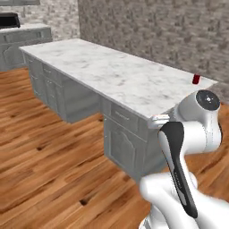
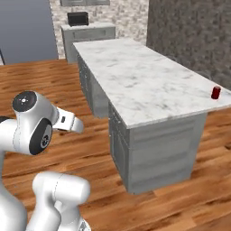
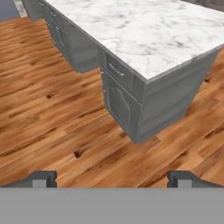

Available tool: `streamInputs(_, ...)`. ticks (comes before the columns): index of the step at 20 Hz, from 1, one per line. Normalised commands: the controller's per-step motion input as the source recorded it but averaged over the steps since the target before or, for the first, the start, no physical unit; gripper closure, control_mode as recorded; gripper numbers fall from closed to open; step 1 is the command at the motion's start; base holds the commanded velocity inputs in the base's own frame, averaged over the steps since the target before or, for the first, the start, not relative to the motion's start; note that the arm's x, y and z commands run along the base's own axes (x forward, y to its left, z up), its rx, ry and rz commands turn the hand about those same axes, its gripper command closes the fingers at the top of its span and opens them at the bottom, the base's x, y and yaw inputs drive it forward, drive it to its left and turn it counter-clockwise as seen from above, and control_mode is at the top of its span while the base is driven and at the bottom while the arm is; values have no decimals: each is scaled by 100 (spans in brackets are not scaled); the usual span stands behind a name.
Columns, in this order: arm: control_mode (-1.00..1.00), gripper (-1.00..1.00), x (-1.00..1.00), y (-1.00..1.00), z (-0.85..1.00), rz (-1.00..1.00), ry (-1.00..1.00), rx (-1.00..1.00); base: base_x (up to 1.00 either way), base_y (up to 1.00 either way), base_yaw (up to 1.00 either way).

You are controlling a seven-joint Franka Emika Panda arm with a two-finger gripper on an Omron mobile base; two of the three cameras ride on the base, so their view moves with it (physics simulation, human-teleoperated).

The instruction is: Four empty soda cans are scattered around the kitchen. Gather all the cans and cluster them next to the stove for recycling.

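Note:
One red soda can point(image 1: 196, 79) stands upright near the far right corner of the marble island counter point(image 1: 116, 74); the right base view has the same can point(image 2: 215, 92) by the counter's right edge. My gripper point(image 3: 113, 179) hangs above the wood floor, short of the island's near corner. It is open, with its fingertips point(image 3: 43, 178) wide apart and nothing between them. The can lies well beyond the gripper, across the countertop. The stove and the other cans are out of view.
The island's grey cabinet end point(image 3: 131, 109) faces the hand over the wood floor point(image 3: 52, 113). A black microwave point(image 2: 77, 18) sits on a back counter point(image 2: 88, 28). A stone-brick wall point(image 1: 170, 31) runs behind the island.

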Motion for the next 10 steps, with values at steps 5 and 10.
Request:
streamInputs(5,100,-100,0,0,0,0,0,0,-4,-32,46)
streamInputs(10,100,-100,0,0,0,0,0,0,0,-30,46)
